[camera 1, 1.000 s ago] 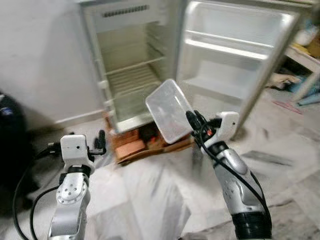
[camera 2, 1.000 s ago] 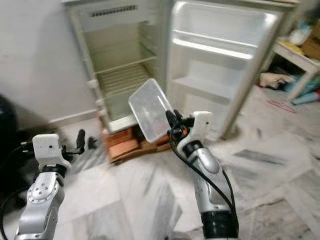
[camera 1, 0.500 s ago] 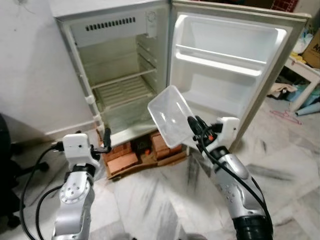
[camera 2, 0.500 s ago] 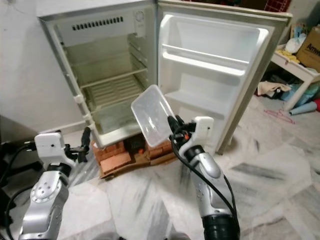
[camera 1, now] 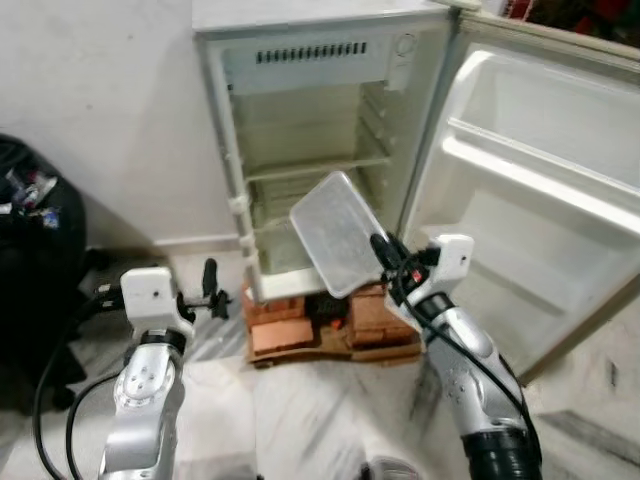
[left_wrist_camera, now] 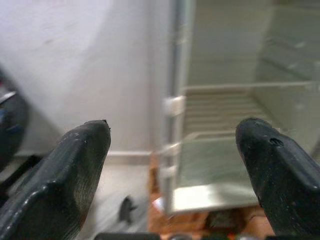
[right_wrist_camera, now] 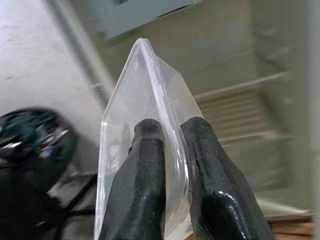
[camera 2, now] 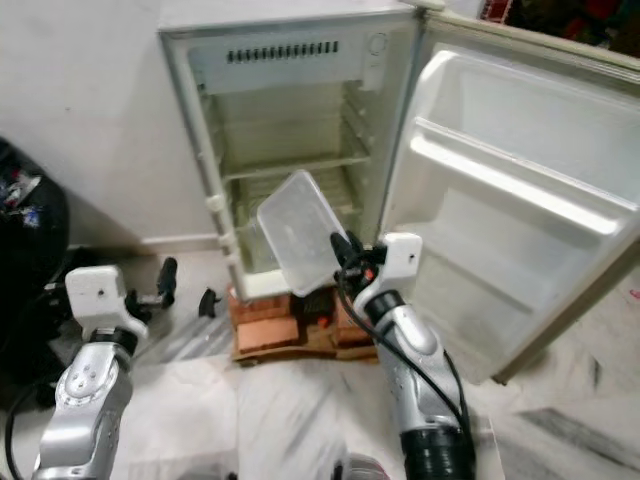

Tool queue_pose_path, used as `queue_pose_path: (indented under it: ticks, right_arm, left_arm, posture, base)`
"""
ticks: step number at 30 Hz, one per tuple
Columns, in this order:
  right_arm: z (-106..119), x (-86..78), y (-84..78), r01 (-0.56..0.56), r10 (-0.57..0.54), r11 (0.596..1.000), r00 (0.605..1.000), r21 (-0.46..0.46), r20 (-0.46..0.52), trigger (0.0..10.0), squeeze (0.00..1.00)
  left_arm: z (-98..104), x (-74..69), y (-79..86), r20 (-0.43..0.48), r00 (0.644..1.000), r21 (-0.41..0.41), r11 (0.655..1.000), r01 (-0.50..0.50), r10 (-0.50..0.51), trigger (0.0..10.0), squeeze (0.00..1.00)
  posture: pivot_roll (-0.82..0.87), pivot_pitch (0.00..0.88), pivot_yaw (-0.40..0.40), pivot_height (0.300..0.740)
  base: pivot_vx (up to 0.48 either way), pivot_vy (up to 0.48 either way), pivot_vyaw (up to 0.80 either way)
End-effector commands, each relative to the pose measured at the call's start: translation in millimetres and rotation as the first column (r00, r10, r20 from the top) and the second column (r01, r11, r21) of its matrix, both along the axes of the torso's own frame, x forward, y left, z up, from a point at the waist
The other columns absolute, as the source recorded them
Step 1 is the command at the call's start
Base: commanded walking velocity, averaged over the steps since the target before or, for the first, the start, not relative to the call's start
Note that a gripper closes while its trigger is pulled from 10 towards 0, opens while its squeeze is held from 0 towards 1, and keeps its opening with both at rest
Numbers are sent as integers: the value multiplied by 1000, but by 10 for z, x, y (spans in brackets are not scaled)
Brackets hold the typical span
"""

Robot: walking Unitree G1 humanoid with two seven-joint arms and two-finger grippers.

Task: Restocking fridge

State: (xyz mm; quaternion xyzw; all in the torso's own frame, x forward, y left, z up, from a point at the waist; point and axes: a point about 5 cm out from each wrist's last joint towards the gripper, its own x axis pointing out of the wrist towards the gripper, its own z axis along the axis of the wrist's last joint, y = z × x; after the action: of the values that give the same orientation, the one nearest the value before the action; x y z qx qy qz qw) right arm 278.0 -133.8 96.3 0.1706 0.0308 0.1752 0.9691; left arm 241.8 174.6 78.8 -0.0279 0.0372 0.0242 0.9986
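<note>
A small white fridge (camera 1: 310, 130) stands open before me, its shelves (camera 1: 318, 165) bare and its door (camera 1: 530, 190) swung out to the right. My right gripper (camera 1: 378, 250) is shut on the rim of a clear plastic container (camera 1: 335, 232), held tilted in front of the fridge's lower compartment. In the right wrist view both black fingers (right_wrist_camera: 150, 170) pinch the container (right_wrist_camera: 145, 125) edge. My left gripper (camera 1: 210, 290) is open and holds nothing, low at the left of the fridge; its fingers (left_wrist_camera: 65, 170) stand wide apart in the left wrist view.
The fridge rests on red bricks (camera 1: 300, 335) on a marble floor (camera 1: 330, 420). A black bag or chair (camera 1: 35, 250) sits at the left against the white wall (camera 1: 100, 100). The open door blocks the right side.
The camera has turned and the fridge now sits more centred, the door nearer on the right. The right gripper still holds the container; both arms keep roughly their pose.
</note>
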Motion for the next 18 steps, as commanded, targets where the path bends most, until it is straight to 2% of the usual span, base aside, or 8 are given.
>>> queue_pose_path:
  ticks: [1,12,18]
  right_arm:
    - [28,16,-54,31,-31,1000,999,-6,13,10000,0]
    - [2,28,-67,49,-49,998,999,-24,9,10000,0]
    - [-17,19,-58,48,-48,998,999,-27,5,10000,0]
  left_arm:
    - [17,7,-29,3,1000,3,1000,9,-9,10000,0]
    - [27,25,-29,7,1000,7,1000,21,-21,10000,0]
    - [27,20,-29,5,1000,5,1000,21,-21,10000,0]
  posture:
    - [-9,0,3,740]
    - [-10,0,10,740]
    - [-9,1,11,740]
  base:
    - [337,0,0]
    - [378,0,0]
    - [389,277,0]
